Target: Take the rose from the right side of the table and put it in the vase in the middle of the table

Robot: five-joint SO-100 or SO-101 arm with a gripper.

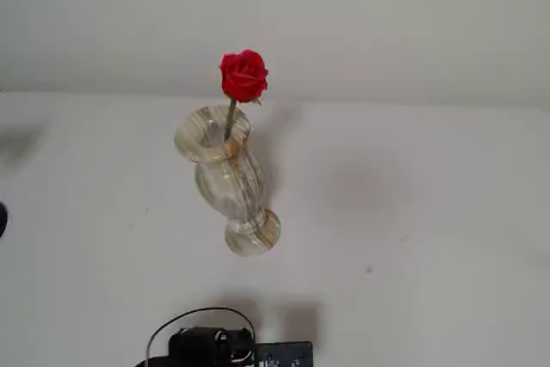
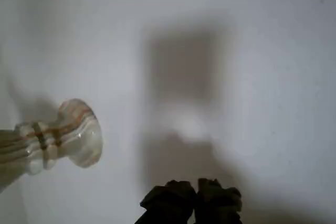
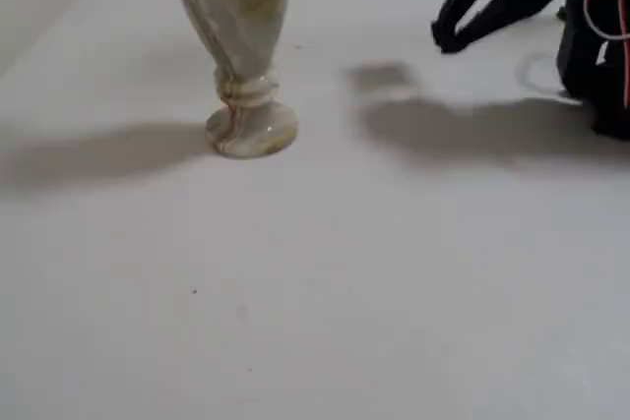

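Observation:
The red rose [image 1: 244, 75] stands in the marbled cream vase [image 1: 228, 178], its thin stem going down into the flared mouth. The vase stands upright in the middle of the white table [image 1: 412, 212]. In the wrist view its round foot [image 2: 79, 132] shows at the left. In a fixed view its body and foot [image 3: 241, 56] show, with the rim and the rose cut off at the top. My gripper [image 3: 445, 39] hangs above the table to the right of the vase, well apart from it, shut and empty. Its dark fingertips [image 2: 191, 199] meet at the bottom of the wrist view.
The arm's black base with wires [image 1: 215, 345] sits at the front edge in a fixed view, and the arm's body [image 3: 600, 36] is at the far right in a fixed view. The gripper's shadow [image 3: 472, 130] lies on the table.

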